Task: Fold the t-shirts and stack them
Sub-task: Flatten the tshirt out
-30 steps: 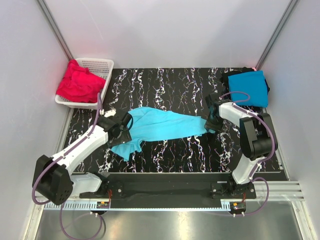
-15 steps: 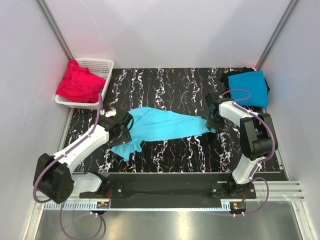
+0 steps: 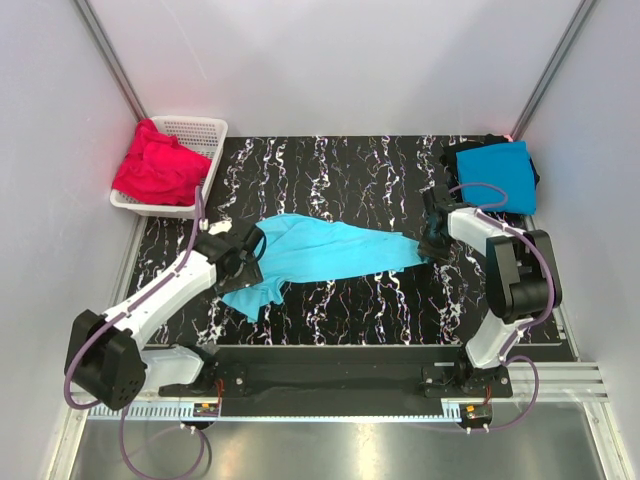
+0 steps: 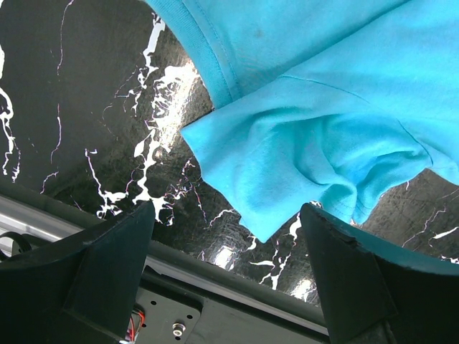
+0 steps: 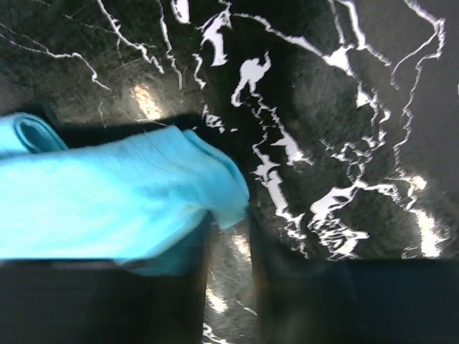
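Note:
A light turquoise t-shirt point(image 3: 325, 250) lies stretched across the middle of the black marbled table. Over its left end my left gripper point(image 3: 246, 258) hangs wide open. A sleeve corner point(image 4: 287, 179) sits on the table ahead of that gripper's point(image 4: 229, 247) jaws, untouched. At the shirt's right end is my right gripper point(image 3: 432, 243). In the right wrist view the shirt edge point(image 5: 143, 193) lies behind the left finger point(image 5: 165, 294). That gripper's point(image 5: 228, 226) jaws stand a narrow gap apart with the shirt's end between their tips. A deeper blue t-shirt point(image 3: 497, 175) lies folded on a black one point(image 3: 487, 141).
A white lattice basket point(image 3: 205, 126) at the back left holds red t-shirts point(image 3: 155, 168). Grey walls close in the table on three sides. The black base rail point(image 4: 215, 287) runs along the near edge under the left gripper.
The right gripper has shifted slightly to the right at the shirt's end and its jaws have narrowed. The left arm has not moved.

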